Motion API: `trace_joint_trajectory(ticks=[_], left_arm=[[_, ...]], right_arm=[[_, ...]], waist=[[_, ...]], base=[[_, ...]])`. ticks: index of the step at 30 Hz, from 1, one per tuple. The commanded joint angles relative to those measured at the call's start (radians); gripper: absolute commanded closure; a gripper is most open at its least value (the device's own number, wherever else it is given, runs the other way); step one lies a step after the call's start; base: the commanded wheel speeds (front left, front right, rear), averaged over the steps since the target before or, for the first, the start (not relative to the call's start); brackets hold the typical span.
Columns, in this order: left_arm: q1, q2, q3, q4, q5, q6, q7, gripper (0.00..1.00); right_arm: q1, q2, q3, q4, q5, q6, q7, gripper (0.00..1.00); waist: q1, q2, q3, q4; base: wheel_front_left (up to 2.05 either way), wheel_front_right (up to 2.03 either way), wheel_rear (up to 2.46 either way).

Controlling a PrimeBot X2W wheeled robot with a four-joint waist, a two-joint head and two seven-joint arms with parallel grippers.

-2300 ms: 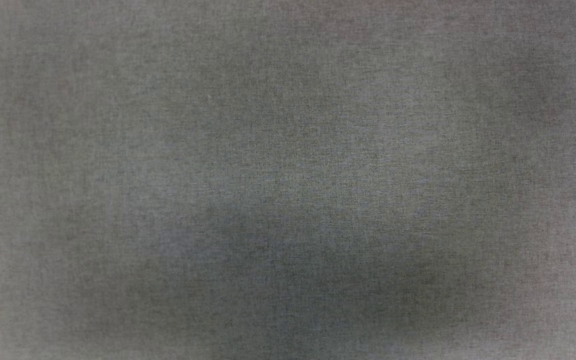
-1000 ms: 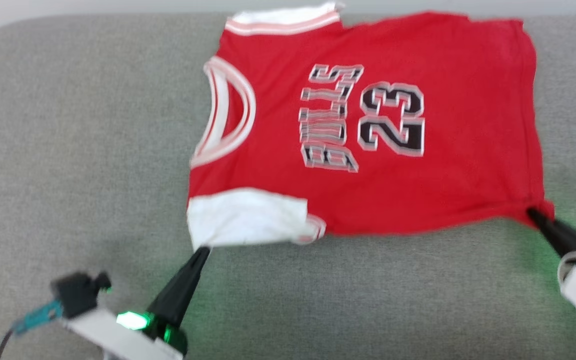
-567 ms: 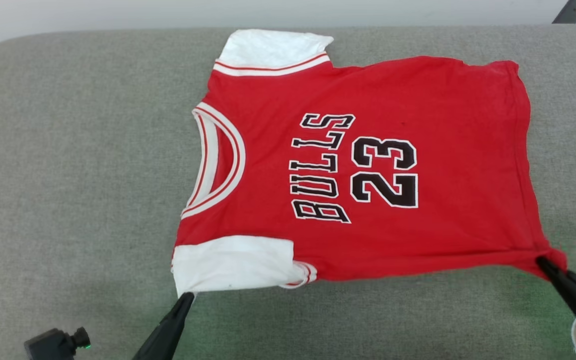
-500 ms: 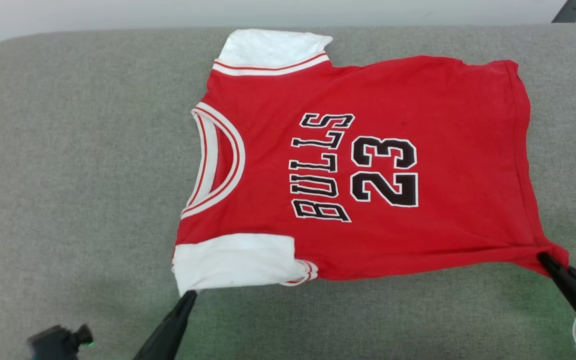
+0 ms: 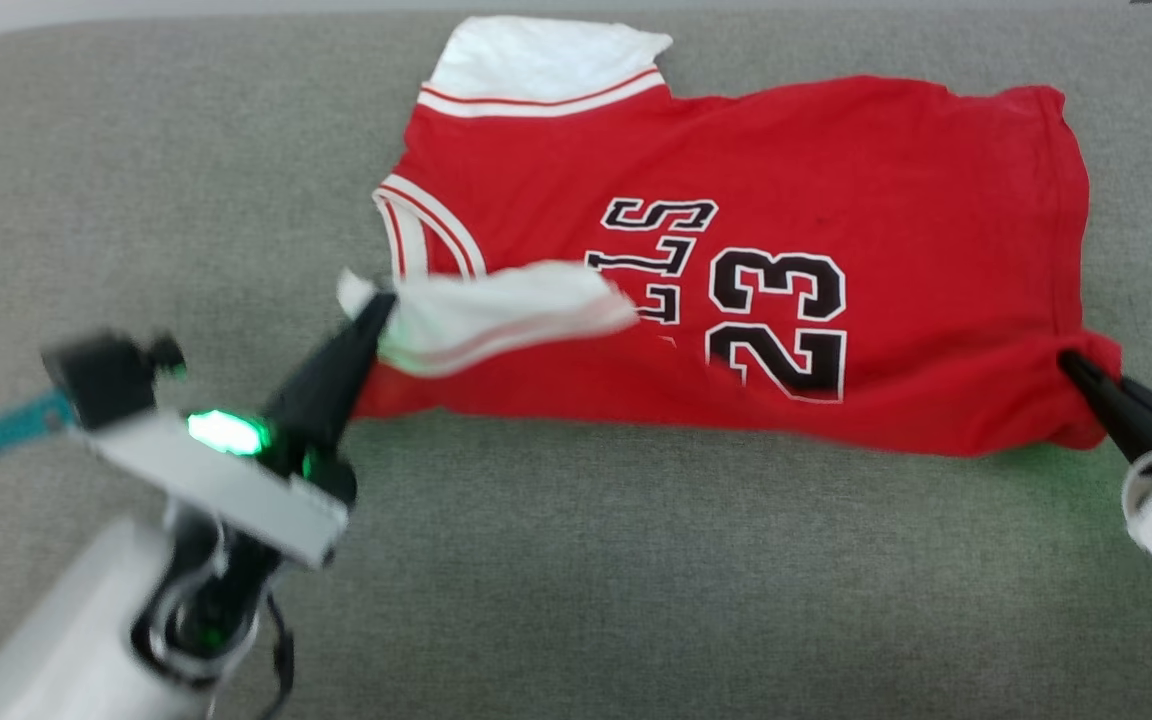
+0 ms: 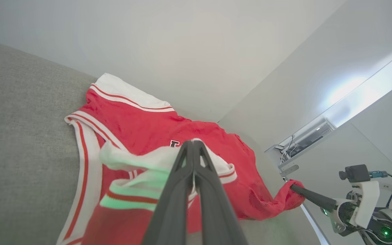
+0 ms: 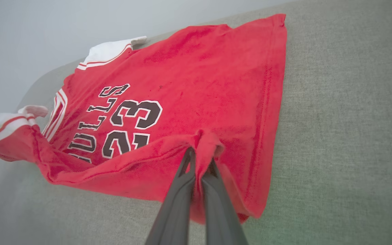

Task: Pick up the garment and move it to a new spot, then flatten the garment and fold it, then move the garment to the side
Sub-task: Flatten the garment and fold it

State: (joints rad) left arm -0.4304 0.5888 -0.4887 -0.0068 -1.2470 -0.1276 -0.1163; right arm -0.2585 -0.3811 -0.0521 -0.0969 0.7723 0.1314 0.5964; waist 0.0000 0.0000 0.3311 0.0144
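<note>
Red garment (image 5: 886, 170): raised white sleeve (image 5: 506, 312) covers lettering (image 5: 666, 255).

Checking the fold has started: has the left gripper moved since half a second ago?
Yes. The left gripper, shut on the garment, has carried its white sleeve up-view, from below the neckline to level with it.

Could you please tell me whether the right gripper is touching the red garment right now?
Touching. The right wrist view shows the right gripper shut on a bunched corner of the garment, with red fabric puckering up around the grip.
</note>
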Motion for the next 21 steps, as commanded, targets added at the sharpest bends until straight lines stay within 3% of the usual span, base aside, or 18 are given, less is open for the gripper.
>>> trace_joint_trajectory(ticks=[1,10,21], left_arm=[[-0.035,-0.010,0.000,0.016,-0.012,-0.003,0.000,1.00],[-0.261,-0.056,-0.057,0.269,-0.044,-0.004,0.001,1.00],[-0.325,-0.061,-0.181,0.485,-0.045,-0.004,-0.057,1.00]], right_arm=[[-0.024,0.002,0.012,0.017,-0.013,-0.001,0.000,1.00],[-0.156,-0.024,0.049,0.165,-0.039,-0.001,-0.054,1.00],[-0.234,-0.044,0.128,0.280,-0.045,-0.001,-0.152,1.00]], waist=[[0.0000,0.0000,0.014,-0.009],[0.0000,0.0000,0.072,-0.005],[0.0000,0.0000,0.122,-0.018]], base=[[0.00,0.00,0.00],[0.00,0.00,0.00],[0.00,0.00,0.00]])
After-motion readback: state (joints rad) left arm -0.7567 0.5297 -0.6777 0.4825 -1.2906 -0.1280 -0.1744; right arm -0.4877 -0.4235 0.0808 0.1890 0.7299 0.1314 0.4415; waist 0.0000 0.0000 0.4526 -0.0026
